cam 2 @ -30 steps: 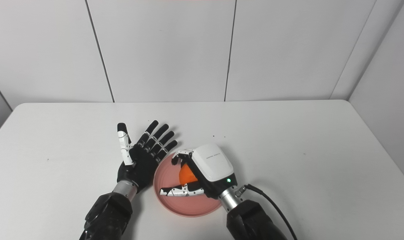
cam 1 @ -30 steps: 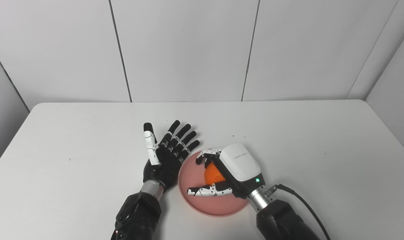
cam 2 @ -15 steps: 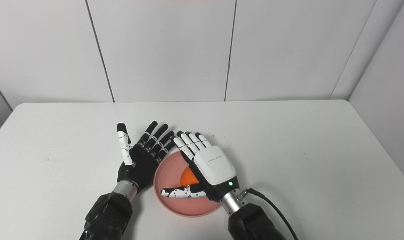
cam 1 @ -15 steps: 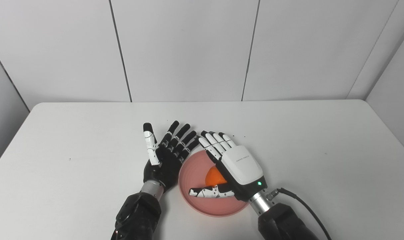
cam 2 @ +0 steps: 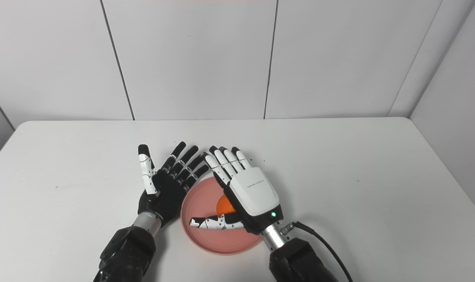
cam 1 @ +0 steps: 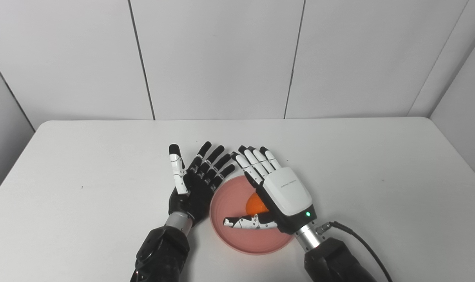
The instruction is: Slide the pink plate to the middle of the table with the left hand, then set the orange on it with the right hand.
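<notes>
The pink plate (cam 1: 237, 239) lies on the white table, near its front middle. The orange (cam 1: 254, 204) rests on the plate, mostly hidden under my right hand (cam 1: 274, 188). That hand hovers over the plate, open, fingers stretched out flat and thumb lying across the plate in front of the orange. My left hand (cam 1: 196, 180) lies palm up and open on the table, touching or just beside the plate's left rim, fingers spread, holding nothing.
The white table (cam 1: 378, 164) ends at a grey panelled wall behind. A black cable (cam 1: 359, 241) trails from my right wrist toward the front right. A few small dark specks mark the table top.
My right hand opened from its hold on the orange, fingers stretching out flat, and then rose slightly toward the back. The orange stays on the plate. My left hand has not moved.
</notes>
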Robot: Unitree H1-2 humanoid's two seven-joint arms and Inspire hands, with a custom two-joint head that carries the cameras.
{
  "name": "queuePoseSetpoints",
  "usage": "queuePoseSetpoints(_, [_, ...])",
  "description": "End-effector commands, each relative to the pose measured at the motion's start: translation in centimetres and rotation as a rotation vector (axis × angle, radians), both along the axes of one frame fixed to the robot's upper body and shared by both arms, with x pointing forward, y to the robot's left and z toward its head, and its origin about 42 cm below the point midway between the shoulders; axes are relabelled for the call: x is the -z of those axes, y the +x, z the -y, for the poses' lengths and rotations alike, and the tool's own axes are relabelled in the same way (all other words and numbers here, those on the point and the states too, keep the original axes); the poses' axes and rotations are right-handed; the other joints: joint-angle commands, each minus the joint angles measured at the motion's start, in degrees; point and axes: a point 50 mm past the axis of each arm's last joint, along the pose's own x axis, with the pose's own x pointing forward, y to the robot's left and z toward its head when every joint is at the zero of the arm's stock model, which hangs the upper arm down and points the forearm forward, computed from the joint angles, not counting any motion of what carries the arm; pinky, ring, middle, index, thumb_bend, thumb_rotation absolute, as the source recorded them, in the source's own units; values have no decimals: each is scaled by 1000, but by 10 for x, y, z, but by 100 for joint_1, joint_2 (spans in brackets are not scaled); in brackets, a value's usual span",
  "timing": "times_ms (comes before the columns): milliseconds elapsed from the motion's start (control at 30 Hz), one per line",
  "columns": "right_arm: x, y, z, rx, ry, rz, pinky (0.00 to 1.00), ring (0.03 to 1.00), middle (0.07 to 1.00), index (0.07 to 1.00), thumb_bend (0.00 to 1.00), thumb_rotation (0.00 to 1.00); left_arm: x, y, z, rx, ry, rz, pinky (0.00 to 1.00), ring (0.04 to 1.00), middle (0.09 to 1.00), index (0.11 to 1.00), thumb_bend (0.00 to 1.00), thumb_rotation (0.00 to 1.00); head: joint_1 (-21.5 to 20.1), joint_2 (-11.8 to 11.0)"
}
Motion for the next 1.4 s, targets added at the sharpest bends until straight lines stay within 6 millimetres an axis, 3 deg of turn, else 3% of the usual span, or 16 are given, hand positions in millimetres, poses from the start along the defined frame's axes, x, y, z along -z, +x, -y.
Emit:
queuePoseSetpoints(0, [-30,6,-3,-31,66,102,998,956,989,955,802,1000,17,-7,3,-10,39,-94,778,830,840,900,839,967,2,-1])
queuePoseSetpoints(167, [-45,8,1,-9,174,106,1000,956,977,963,825,1000,10,-6,0,-62,113,1,803,826,820,866,852,955,2,-1])
queuePoseSetpoints(367, [-56,14,12,-2,486,-1,994,949,954,951,843,1000,-2,-3,-3,-166,268,229,859,891,886,865,919,886,31,5])
queuePoseSetpoints(533, [-57,16,19,-20,736,-120,1000,991,978,959,844,1000,-9,-2,-5,-264,453,393,939,949,926,884,945,909,28,0])
queuePoseSetpoints(867, [-39,24,34,12,1079,-237,1000,953,946,968,884,1000,-15,-5,-9,-398,693,563,1000,1000,1000,984,879,942,38,20])
queuePoseSetpoints(1167, [-18,25,38,46,1292,-355,1000,938,943,955,887,1000,-18,-4,-15,-457,804,540,1000,1000,1000,1000,752,999,62,12])
queuePoseSetpoints(1367, [-5,21,43,87,1342,-412,1000,946,942,947,873,1000,-17,-4,-17,-453,784,479,1000,1000,1000,1000,764,1000,68,20])
